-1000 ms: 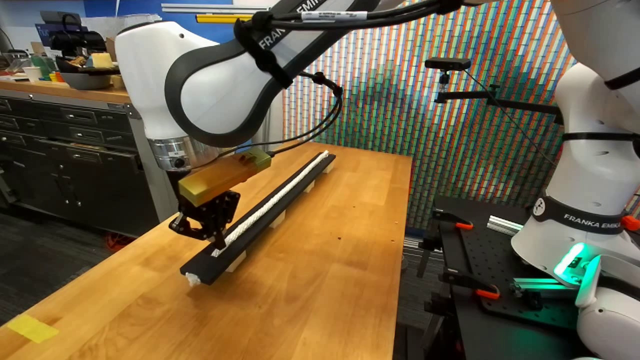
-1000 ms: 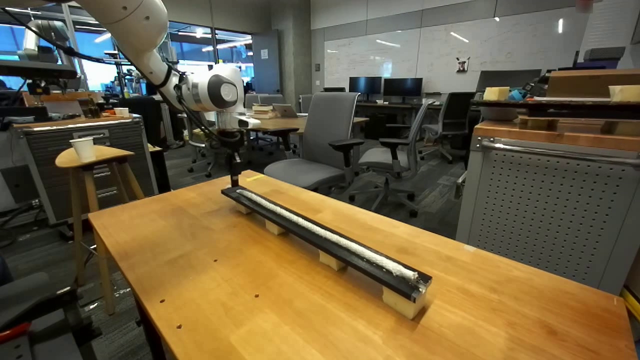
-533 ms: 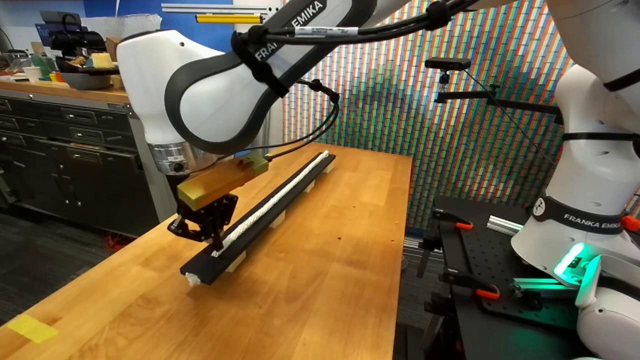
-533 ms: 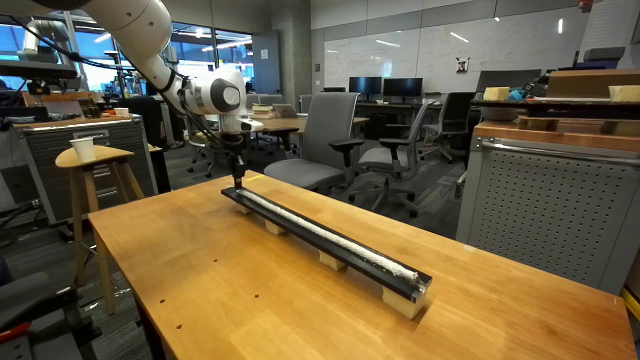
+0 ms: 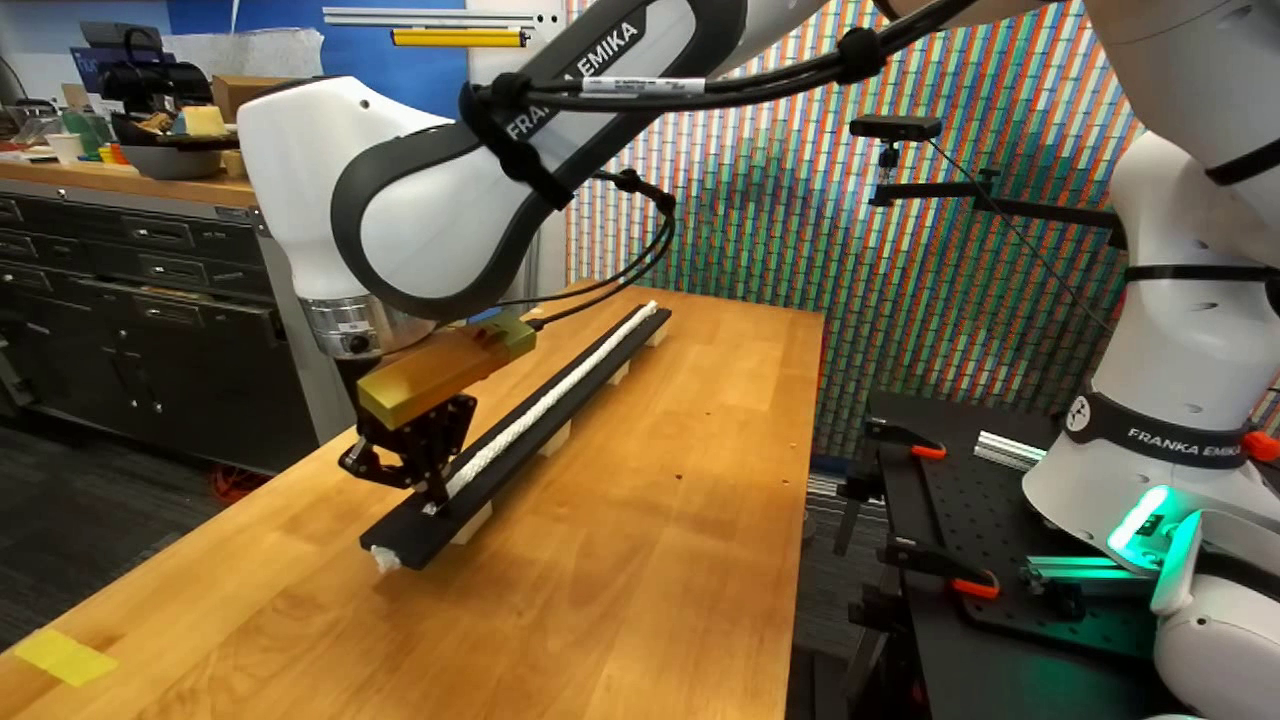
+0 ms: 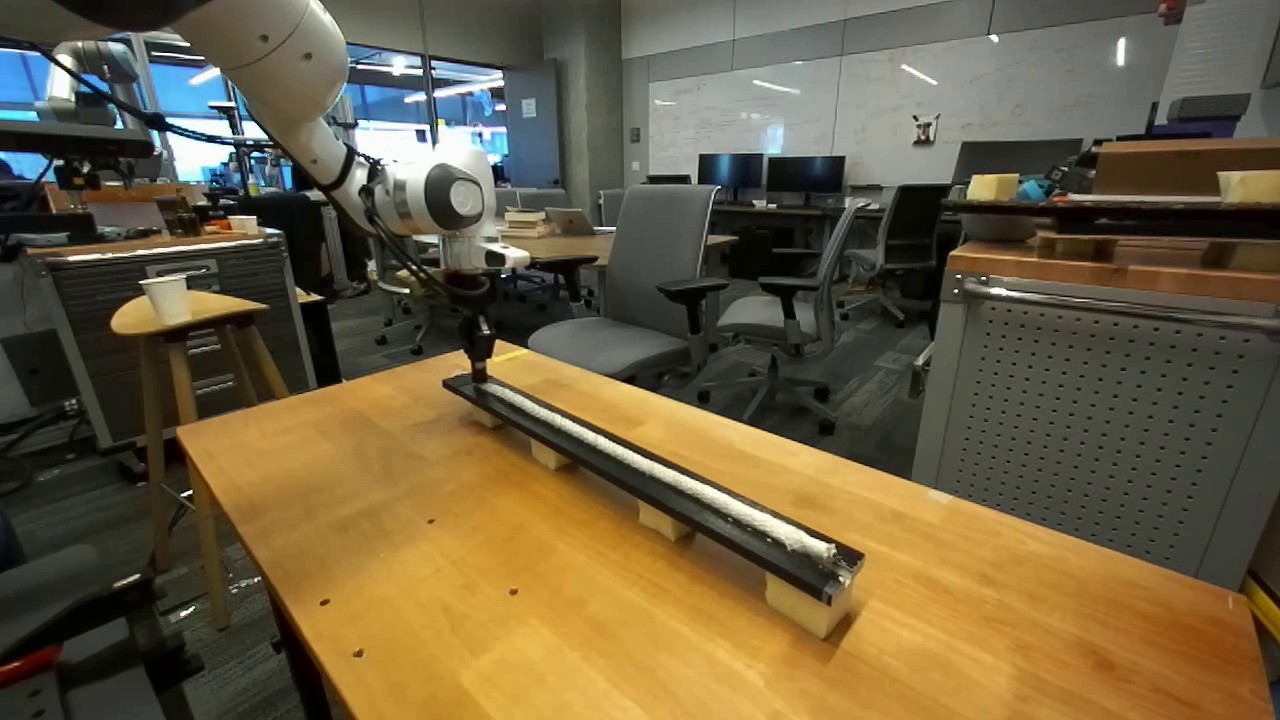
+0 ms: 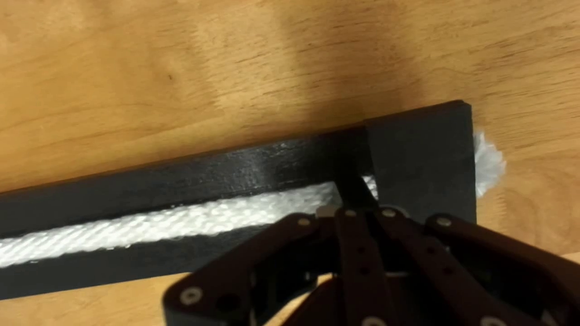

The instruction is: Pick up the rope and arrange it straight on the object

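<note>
1. one white rope (image 7: 176, 222) lies on top of the black bar (image 5: 555, 417), along most of its length; judged nearly complete.
2. risk: pressing or sliding the gripper (image 5: 434, 498) sideways would likely push the rope's near end off line or bunch it; fibres caught on a fingertip could lift it on retreat.
3. orientation: the rope's long axis is straight and parallel to the bar's, with no bend seen; in an exterior view it runs from the end under the gripper toward the striped backdrop (image 5: 760, 250).
4. gripper: fingers clenched together, nothing seen between them; the tips stand over the rope near its end. contact cannot be confirmed.
5. a white tuft (image 7: 489, 165) juts past the bar's end; whether it joins the rope is hidden.
6. pale blocks (image 6: 665, 520) hold the bar above the table (image 6: 590, 580); a hard sideways shove could, by judgement, shift the bar upon them.
</note>
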`<state>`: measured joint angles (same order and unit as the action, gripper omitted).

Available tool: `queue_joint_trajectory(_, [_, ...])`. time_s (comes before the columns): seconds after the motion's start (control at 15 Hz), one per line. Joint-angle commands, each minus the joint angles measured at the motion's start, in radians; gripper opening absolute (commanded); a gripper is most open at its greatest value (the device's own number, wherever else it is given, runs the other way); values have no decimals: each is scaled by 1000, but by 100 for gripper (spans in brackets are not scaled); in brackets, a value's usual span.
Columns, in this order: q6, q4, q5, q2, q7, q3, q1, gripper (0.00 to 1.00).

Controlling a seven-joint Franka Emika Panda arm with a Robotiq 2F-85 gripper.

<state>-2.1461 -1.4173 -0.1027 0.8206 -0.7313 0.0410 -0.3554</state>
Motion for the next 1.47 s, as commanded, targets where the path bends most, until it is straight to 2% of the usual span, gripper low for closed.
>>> queue_joint_trajectory(0.0, [-10, 35, 13, 17, 30, -5, -3, 0])
queue_joint_trajectory(0.07, [0, 6, 11, 2, 10, -12, -10, 1])
queue_joint_trajectory(0.93, [-5, 6, 11, 3, 13, -12, -10, 1])
queue_joint_trajectory(1.4, [-35, -38, 22, 1, 15, -9, 2, 0])
